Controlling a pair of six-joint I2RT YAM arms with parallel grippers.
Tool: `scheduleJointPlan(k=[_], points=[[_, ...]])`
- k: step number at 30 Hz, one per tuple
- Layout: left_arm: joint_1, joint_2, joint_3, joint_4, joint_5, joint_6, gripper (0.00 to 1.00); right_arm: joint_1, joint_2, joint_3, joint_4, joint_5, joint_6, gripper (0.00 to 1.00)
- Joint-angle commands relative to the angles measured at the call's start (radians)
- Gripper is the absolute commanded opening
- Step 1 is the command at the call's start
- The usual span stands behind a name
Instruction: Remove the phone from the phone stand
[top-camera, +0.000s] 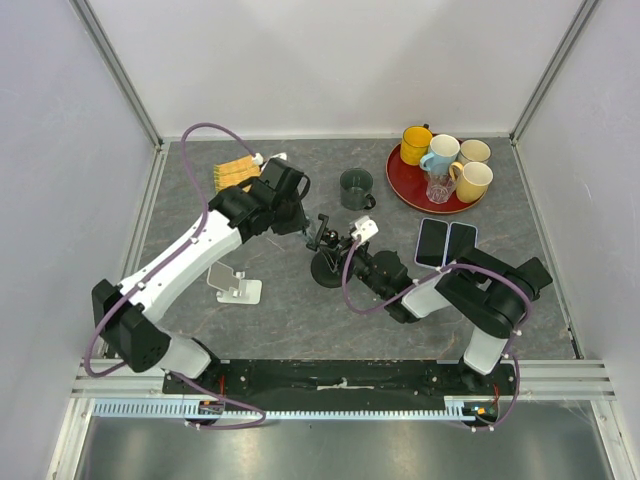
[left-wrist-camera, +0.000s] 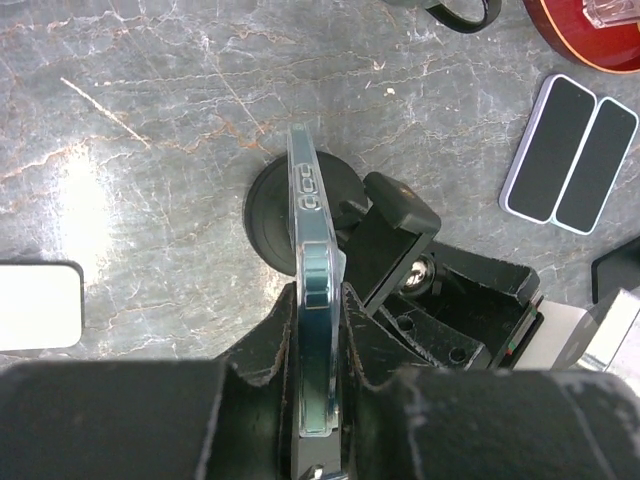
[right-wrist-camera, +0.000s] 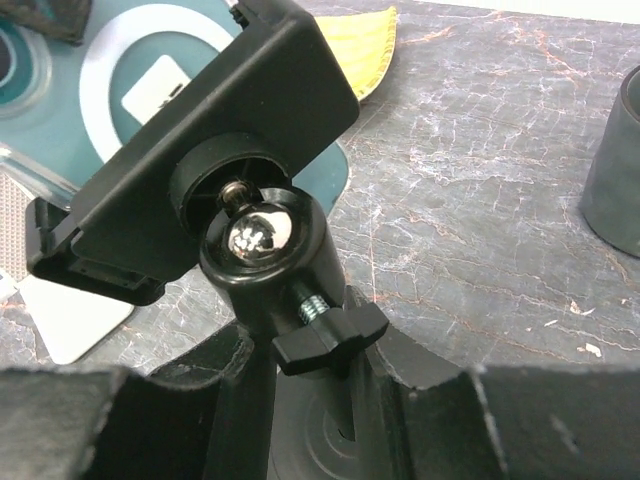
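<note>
Phone clenched edge-on in the left jaws, phone stand held at its stem by the right jaws — phone already off the stand's cradle, being drawn away.

The left tool is closed on the phone, with 1 finger on each broad face. The phone, in a clear case, appears edge-on and runs vertically through the frame centre. The black phone stand sits immediately right of it. Its cradle is clear of the phone's right face, and its round base rests on the grey marbled desk. A chrome ball joint shows below the cradle. 2 dark handsets lie side by side at upper right.
</note>
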Motion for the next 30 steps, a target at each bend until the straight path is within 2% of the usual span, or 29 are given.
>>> scheduleJointPlan(k=[1,6,14,20,26,30], points=[[0.037,0.048,0.101,0.088,-0.073,0.093,0.02,-0.015,0.028,-0.044,-0.286,-0.009,0.015,0.0],[0.047,0.086,0.115,0.151,-0.1,0.084,0.02,-0.005,-0.004,-0.024,-0.338,-0.031,-0.008,0.0],[0.175,0.065,0.105,0.227,-0.096,0.089,0.02,0.015,-0.018,-0.062,-0.357,-0.058,-0.022,0.0],[0.205,0.036,0.095,0.218,-0.086,0.129,0.02,0.014,-0.025,-0.067,-0.377,-0.025,-0.007,0.0],[0.216,-0.064,0.006,0.183,-0.054,0.159,0.02,0.005,-0.015,-0.03,-0.407,0.006,-0.008,0.0],[0.216,-0.128,-0.042,0.096,-0.051,0.176,0.02,-0.011,0.011,0.031,-0.427,0.015,-0.027,0.0]])
